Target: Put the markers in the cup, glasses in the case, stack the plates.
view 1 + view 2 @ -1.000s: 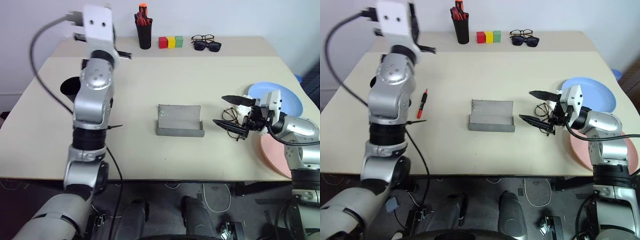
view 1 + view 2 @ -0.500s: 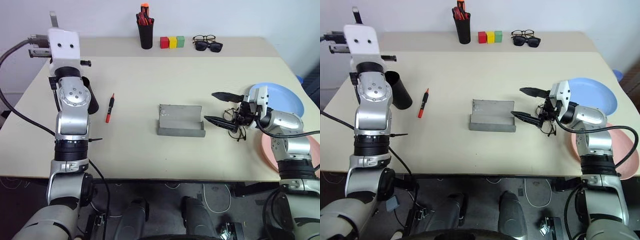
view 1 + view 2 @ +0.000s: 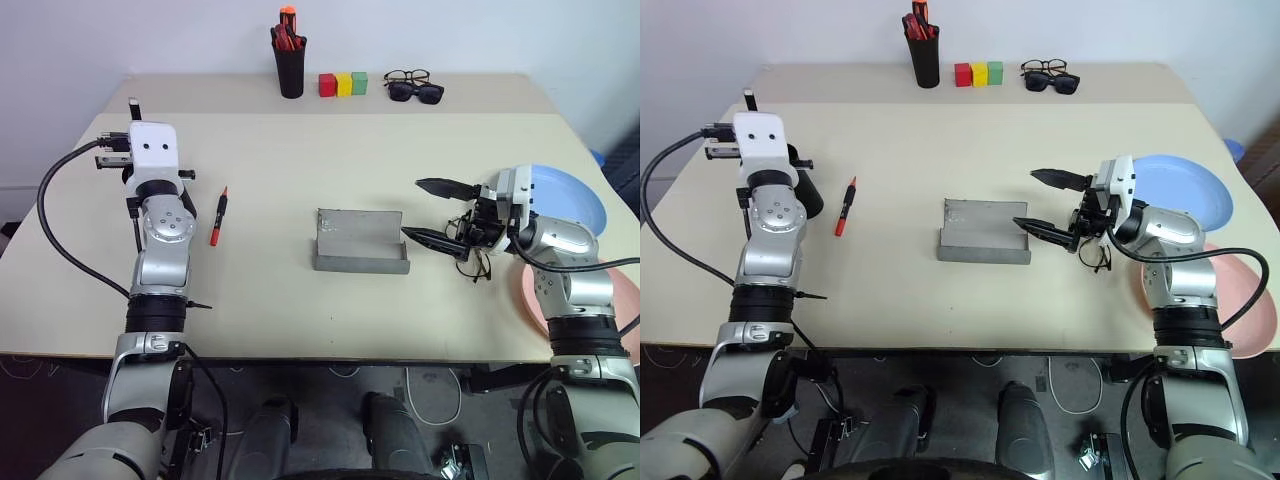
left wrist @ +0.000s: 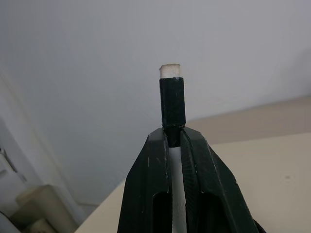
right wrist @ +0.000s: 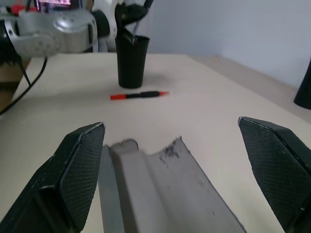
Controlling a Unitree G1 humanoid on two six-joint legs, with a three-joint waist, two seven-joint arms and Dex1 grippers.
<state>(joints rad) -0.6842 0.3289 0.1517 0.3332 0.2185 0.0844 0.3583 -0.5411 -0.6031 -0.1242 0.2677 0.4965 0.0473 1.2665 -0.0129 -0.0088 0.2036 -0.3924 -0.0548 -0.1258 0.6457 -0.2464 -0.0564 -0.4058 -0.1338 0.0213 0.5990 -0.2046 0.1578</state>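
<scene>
My left gripper (image 4: 172, 135) is shut on the white marker (image 4: 172, 99), whose black cap sticks up past the fingertips. It hovers by the black cup (image 5: 131, 60) at the table's left, which is partly hidden behind the arm (image 3: 806, 192). The red marker (image 3: 219, 216) lies on the table to the right of the cup. The grey case (image 3: 360, 242) stands open mid-table. My right gripper (image 3: 413, 208) is open at the case's right end, with nothing between its fingers. The wire-rimmed glasses (image 3: 472, 256) lie just behind it. The blue plate (image 3: 575, 195) and pink plate (image 3: 1252, 322) lie at the far right.
At the back edge stand a black pen holder (image 3: 290, 62) with red-orange pens, three coloured blocks (image 3: 342, 84), and black-framed glasses with sunglasses (image 3: 412, 86). A black cable (image 3: 60, 240) loops off my left arm.
My left arm has come down and to the left with the white marker, ending by the cup. The right gripper edged slightly toward the case, still open.
</scene>
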